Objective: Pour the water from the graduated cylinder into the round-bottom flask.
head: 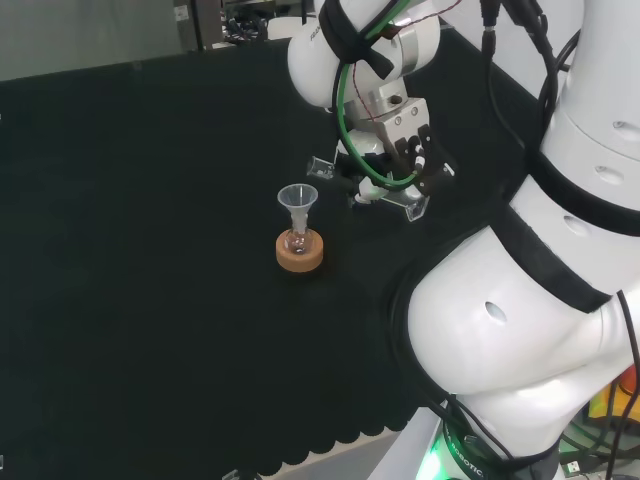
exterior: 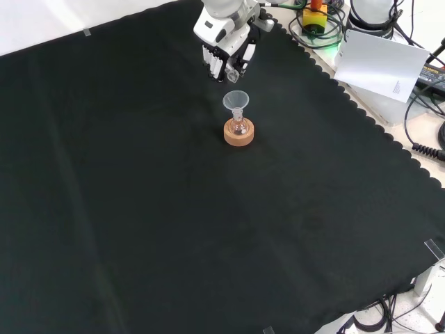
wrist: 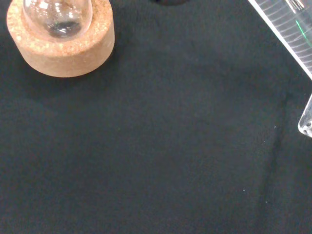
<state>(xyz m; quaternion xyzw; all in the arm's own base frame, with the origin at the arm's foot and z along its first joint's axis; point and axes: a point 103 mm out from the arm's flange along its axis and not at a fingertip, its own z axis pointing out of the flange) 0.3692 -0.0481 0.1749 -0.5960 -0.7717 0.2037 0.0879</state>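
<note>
A small clear round-bottom flask [head: 296, 240] sits in a cork ring stand [head: 300, 254] with a clear funnel [head: 297, 198] in its neck. In the front view the flask [exterior: 240, 127], funnel [exterior: 236, 101] and cork ring [exterior: 238, 135] stand just below the hand [exterior: 226, 54]. The hand [head: 400, 150] hovers above the cloth, to the right of the funnel in the head view, its fingers curled round a clear graduated cylinder [head: 372, 180]. The cylinder lies almost level, its mouth toward the funnel. The wrist view shows the flask bulb [wrist: 57, 17] in the cork [wrist: 63, 46] and the cylinder's wall [wrist: 292, 29].
The arm's white links [head: 540, 300] take up the right of the head view. In the front view a scalloped cloth edge runs down the right, with a white sheet [exterior: 382, 62] and cables [exterior: 424, 139] beyond it.
</note>
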